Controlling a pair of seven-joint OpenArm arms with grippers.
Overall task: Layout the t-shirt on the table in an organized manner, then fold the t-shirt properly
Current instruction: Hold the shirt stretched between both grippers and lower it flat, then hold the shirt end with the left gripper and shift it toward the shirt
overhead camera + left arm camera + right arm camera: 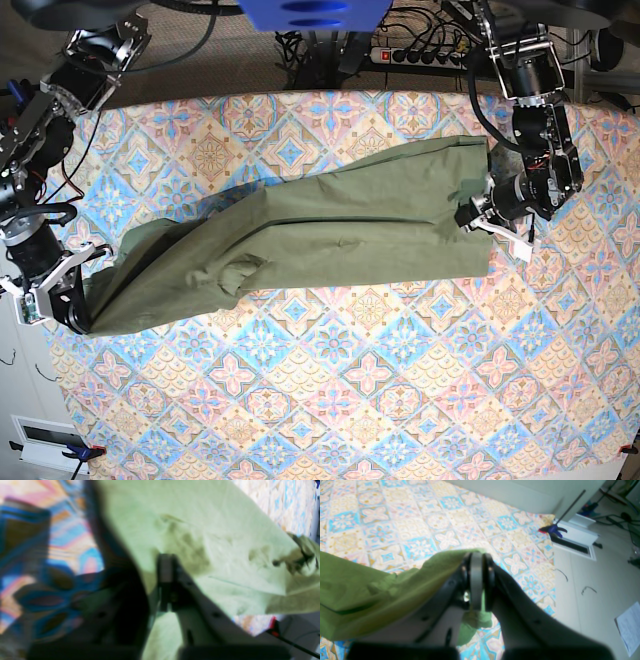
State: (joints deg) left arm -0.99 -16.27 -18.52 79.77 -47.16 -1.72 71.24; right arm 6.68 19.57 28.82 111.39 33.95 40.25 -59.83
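- Patterned cloth of blue, pink and beige tiles covers the table (330, 400), and one olive-green t-shirt (320, 235) lies on it, drawn into a long band between my two claws.
- My left claw (478, 216) is at one end of the band. Its arm comes down from the far edge of the table and bends at the wrist, so the claw turns sideways into the cloth.
- In the left wrist view the jaws are pressed together on the fabric (212, 542); my left claw (167, 566) is pinching the t-shirt, which spreads away beyond the fingertips. This view is blurred.
- My right claw (72, 312) is at the other end, near the side edge of the table. Its arm reaches along this edge, with the wrist bent down to the cloth.
- In the right wrist view the jaws of my right claw (477, 580) are closed tight on a bunched corner of the t-shirt (370, 590); the rest trails off to one side of the claw, and a little hangs below it.
- I count two arms, two claws, one garment.
- Beyond the table corner two blue clamps are seen.
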